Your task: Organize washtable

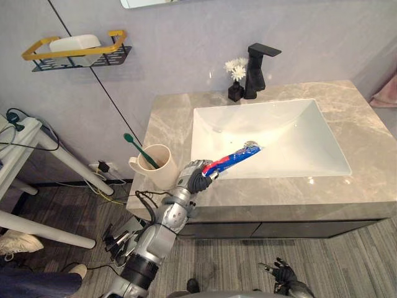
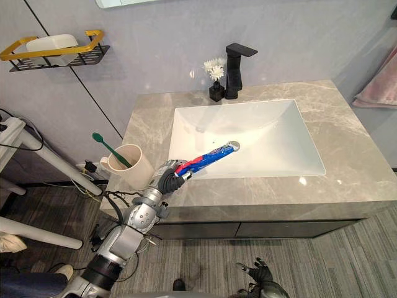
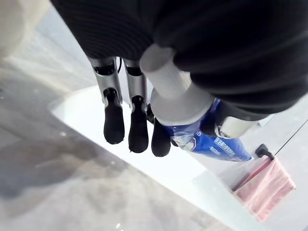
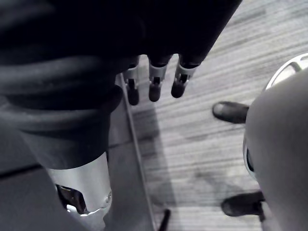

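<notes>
Blue-and-red toothpaste tube [image 1: 234,157] is gripped in the left robot hand [image 1: 195,177], just right of the cup [image 1: 161,171]. Carry step judged; next, tube to be stood in cup. Idle right robot hand [image 1: 284,273] hangs relaxed, well apart from cup.

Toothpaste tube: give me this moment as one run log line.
left robot hand: shut on toothpaste tube, tip over sink | cup: green toothbrush inside, beside hand | right robot hand: open, down by floor
</notes>
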